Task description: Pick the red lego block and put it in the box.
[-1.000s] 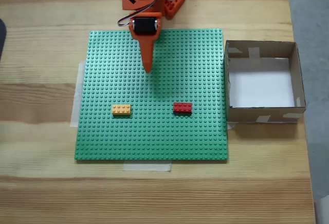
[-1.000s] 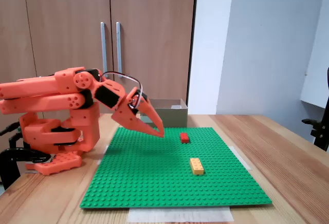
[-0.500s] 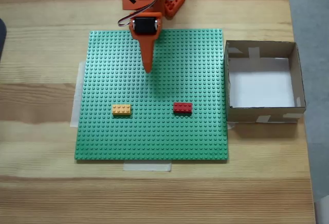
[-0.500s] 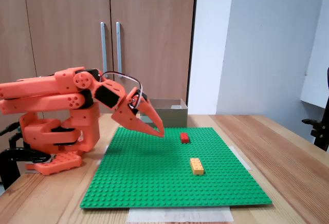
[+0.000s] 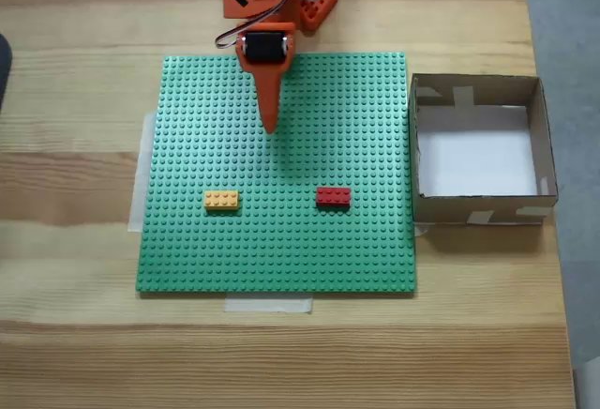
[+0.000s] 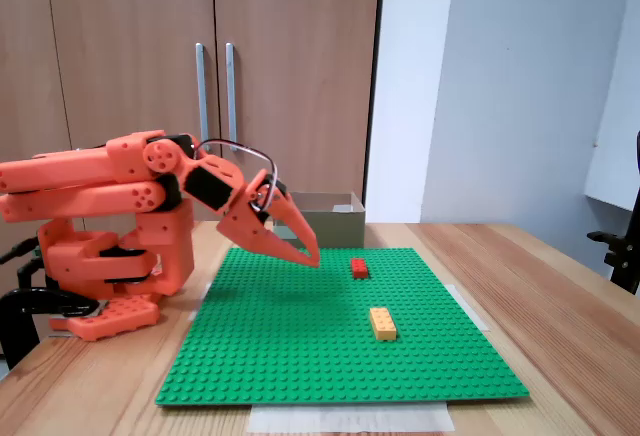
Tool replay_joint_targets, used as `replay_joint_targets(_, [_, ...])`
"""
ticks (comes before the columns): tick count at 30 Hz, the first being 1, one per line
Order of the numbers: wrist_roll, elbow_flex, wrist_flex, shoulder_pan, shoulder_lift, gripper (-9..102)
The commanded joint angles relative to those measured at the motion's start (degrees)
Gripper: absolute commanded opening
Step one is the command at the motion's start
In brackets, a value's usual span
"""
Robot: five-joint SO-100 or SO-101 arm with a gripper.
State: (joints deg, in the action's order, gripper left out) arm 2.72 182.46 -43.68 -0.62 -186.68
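While the gripper [image 5: 270,128] hangs closed and empty above the green baseplate [image 5: 187,240], the red lego block [image 5: 333,197] sits mid-plate, open studs around; box [image 5: 478,210] abuts the plate's right edge.

- A light wooden table [image 5: 75,353] with visible grain carries everything.
- A green studded baseplate [image 5: 281,240] lies flat on the middle of the table, held by pale tape strips [image 5: 268,305] at its near edge and its left edge in the fixed view from above.
- The box [image 5: 478,210], brown cardboard with a white bottom, stands on the table just beside the baseplate's right edge in that view.
- The orange arm's base [image 6: 110,286] sits on the table at the baseplate's far edge.
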Motion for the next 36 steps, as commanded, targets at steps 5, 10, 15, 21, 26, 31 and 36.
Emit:
replay_joint_targets(5, [-0.3,0.3,0.4,-0.4,0.4,-1])
replay_joint_targets(10, [0.4,-0.8,-1.0,-0.5,1.9,-1])
replay_joint_targets(15, [1.1,-6.4,-0.4,1.0,9.9,-1])
replay_joint_targets(21, [4.6,-20.2,-6.6,2.7,22.8,-1])
replay_joint_targets(26, [6.3,-30.8,-12.7,4.3,33.0,-1])
replay_joint_targets(31, [7.5,-41.4,-20.1,6.5,41.6,-1])
replay_joint_targets(36, [2.2,-51.9,-25.1,9.8,50.4,-1])
